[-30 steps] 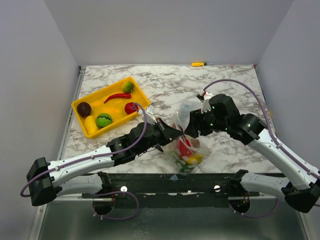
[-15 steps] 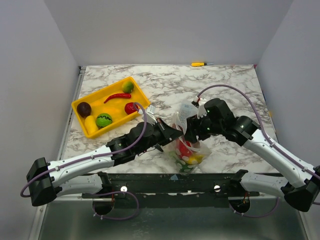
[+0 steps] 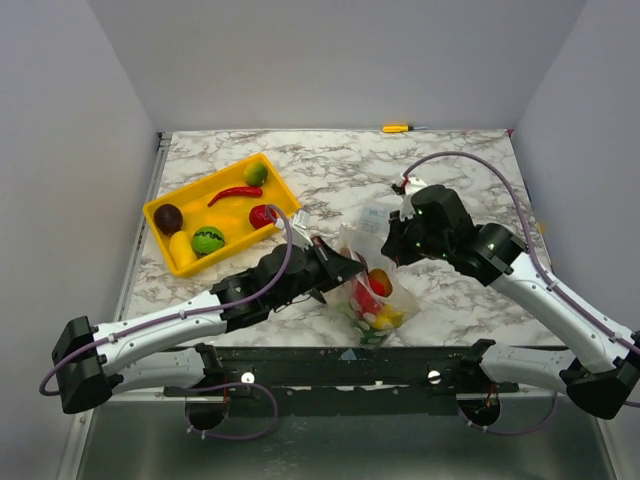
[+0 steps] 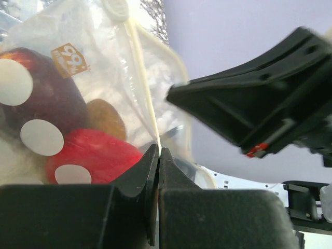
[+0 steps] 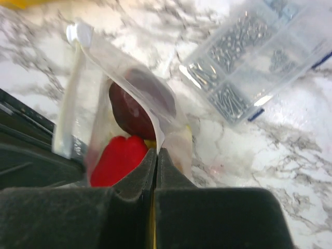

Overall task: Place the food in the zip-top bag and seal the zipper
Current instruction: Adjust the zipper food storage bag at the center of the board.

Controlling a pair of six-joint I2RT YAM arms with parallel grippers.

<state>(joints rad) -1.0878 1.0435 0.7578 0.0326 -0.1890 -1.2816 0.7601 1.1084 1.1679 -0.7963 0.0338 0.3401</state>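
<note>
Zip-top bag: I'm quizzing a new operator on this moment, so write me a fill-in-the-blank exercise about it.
The left claw and the right claw are both ___ on the zip-top bag.
The red chili lies in the ___ tray.
Inside the bag, the dark piece beside the red piece is ___.
Missing words: shut; yellow; purple.
</note>
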